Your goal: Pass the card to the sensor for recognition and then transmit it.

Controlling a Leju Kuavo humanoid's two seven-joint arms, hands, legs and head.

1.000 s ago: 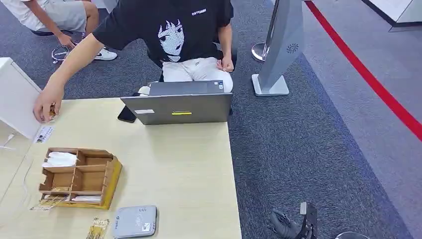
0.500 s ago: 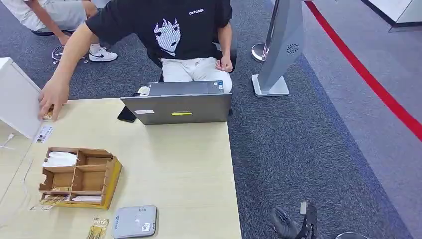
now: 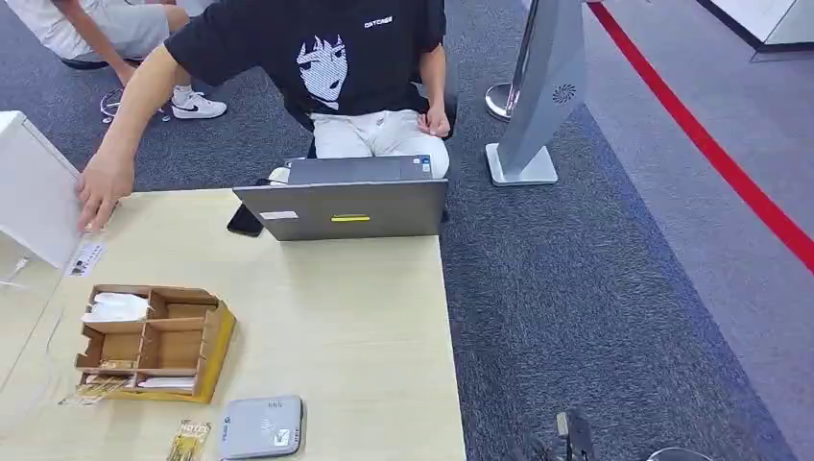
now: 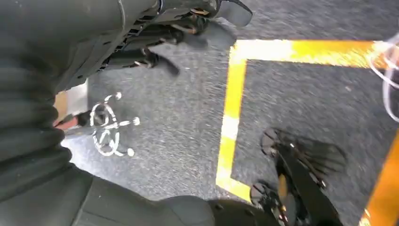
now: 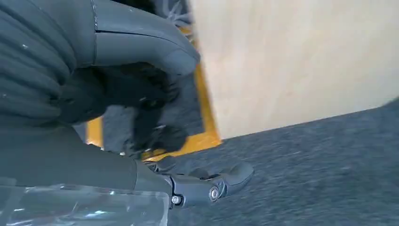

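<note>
While the wooden counter (image 3: pixel 346 317) fills the lower left of the head view, the grey card reader (image 3: pixel 261 427) lies flat near its bottom edge, and a card (image 3: pixel 189 441) with yellow and dark print lies just beside it, toward the left and touching nothing else. Above them, at mid left, a wooden organizer (image 3: pixel 154 341) stands with several compartments; white paper sits in its upper-left compartment and a few flat cards or slips lie in its lower ones. A grey laptop (image 3: pixel 344 207) is open at the counter's far edge, its lid back toward the camera, with a dark phone (image 3: pixel 244 221) just left of it. A person in a black printed shirt (image 3: pixel 331 53) sits behind the laptop and reaches an arm to the upper left, where the person's hand (image 3: pixel 101 187) rests at the counter's edge against a white box (image 3: pixel 34 192). A silver stand (image 3: pixel 542 91) rises from the carpet at upper right, beside a red floor line (image 3: pixel 710 144). The right hand (image 5: pixel 155 94) hangs over the carpet near the counter's corner, thick thumb over dark stretched-out fingers, holding nothing. The left hand (image 4: pixel 174 33) hangs above grey carpet and yellow floor tape (image 4: pixel 233 108), its dark fingers stretched out and apart, empty.
</note>
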